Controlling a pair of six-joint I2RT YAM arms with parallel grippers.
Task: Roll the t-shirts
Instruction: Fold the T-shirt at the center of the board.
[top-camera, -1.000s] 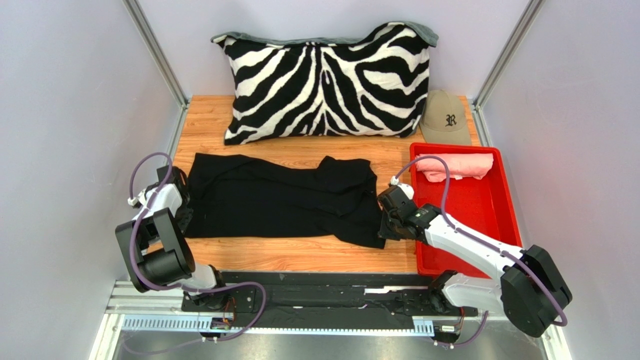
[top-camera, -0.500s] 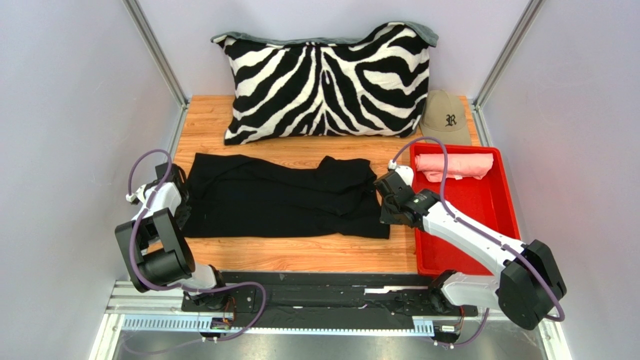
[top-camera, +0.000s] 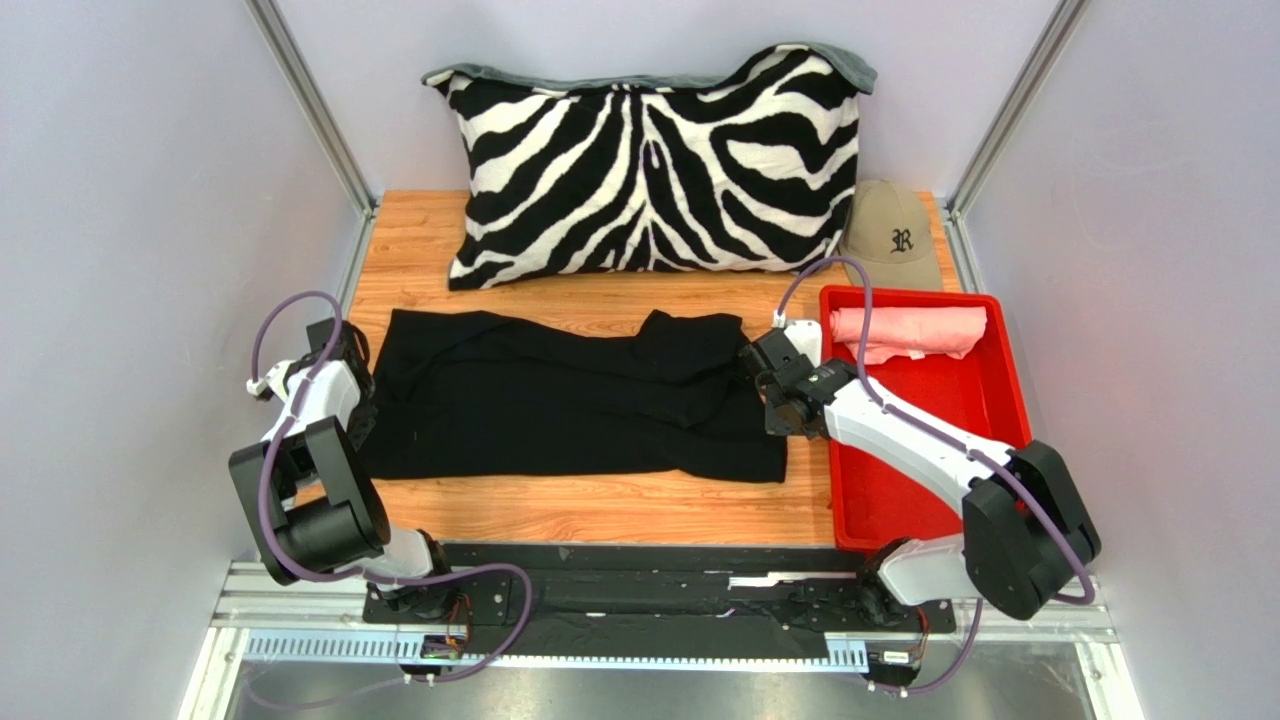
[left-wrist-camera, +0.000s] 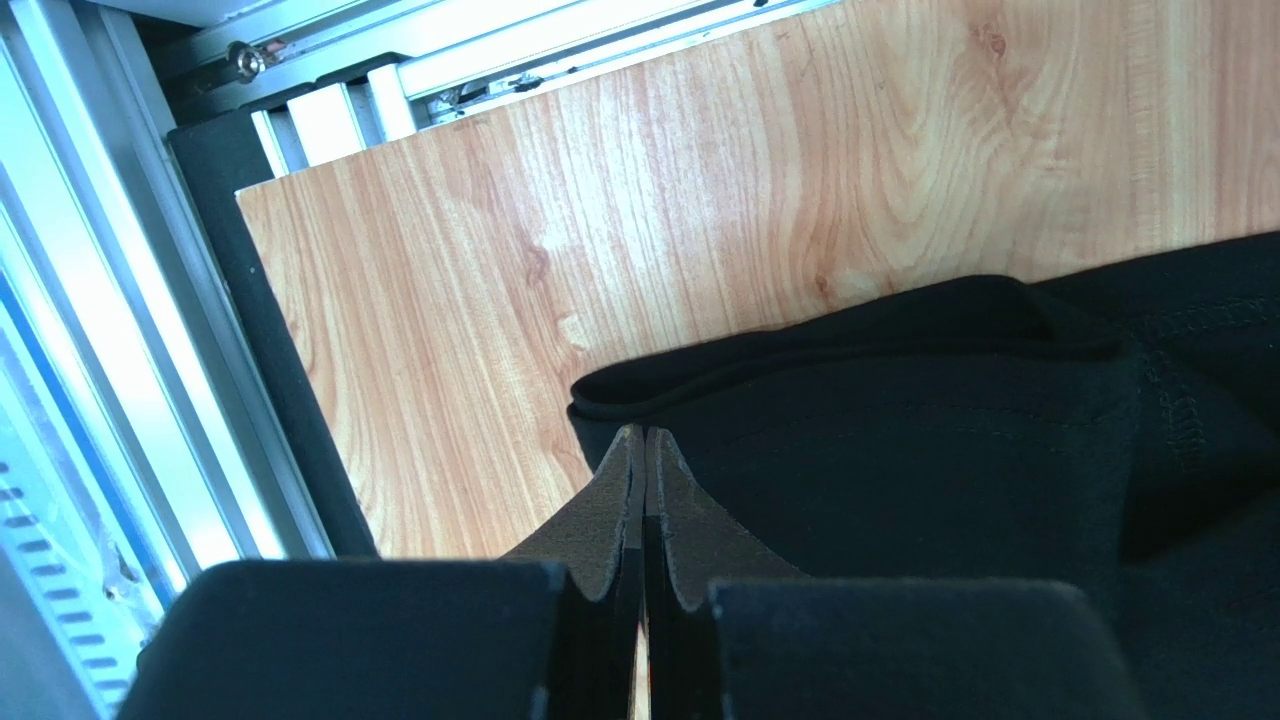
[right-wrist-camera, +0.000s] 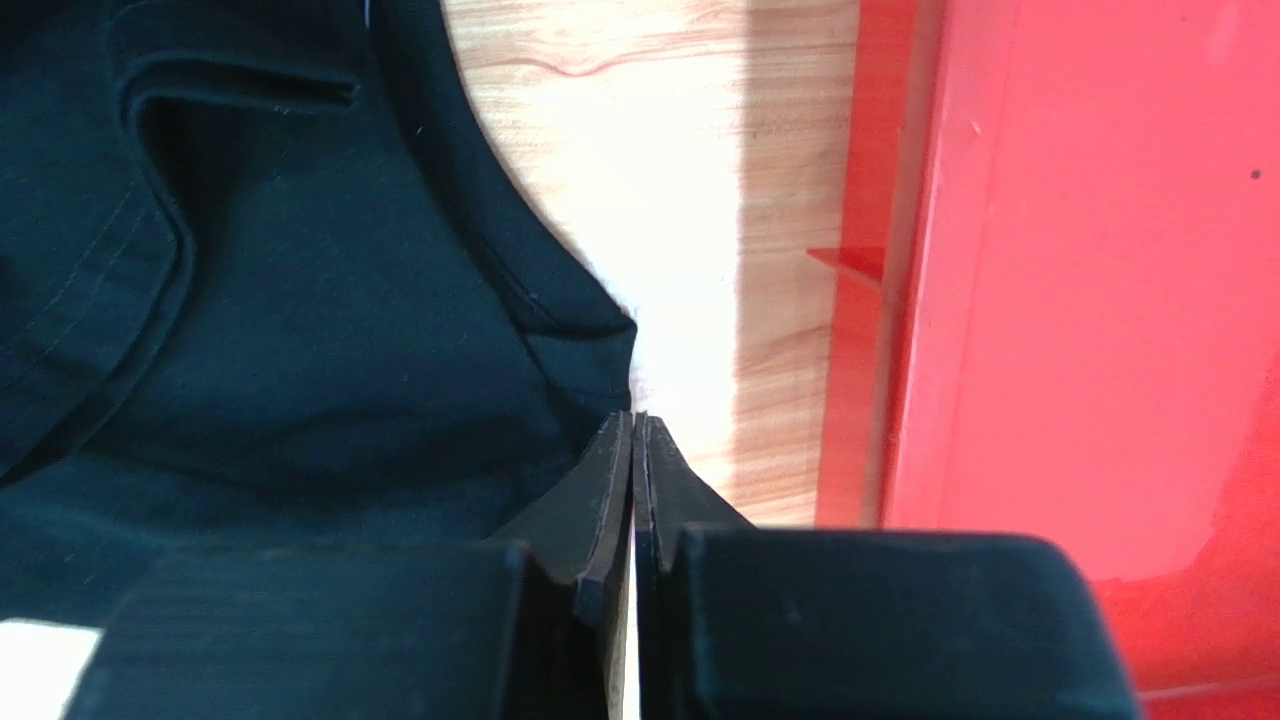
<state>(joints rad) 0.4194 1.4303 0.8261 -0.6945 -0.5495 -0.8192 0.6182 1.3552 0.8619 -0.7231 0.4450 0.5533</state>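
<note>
The black t-shirt lies folded in a long strip across the wooden table. My left gripper is at its left end. In the left wrist view the left gripper is shut, tips together just inside the black t-shirt's corner. No cloth shows between them. My right gripper is at the strip's right edge. In the right wrist view the right gripper is shut, tips at the black t-shirt's hem. The pink t-shirt lies rolled at the far end of the red tray.
A zebra-striped pillow leans against the back wall, close behind the black shirt. A tan cap sits behind the tray. The red tray wall stands just right of my right gripper, with a narrow strip of wood between.
Both grippers have closed from slightly open. My right gripper has moved away from the near edge along the shirt's right side. The shirt's near right corner now lies straighter.
</note>
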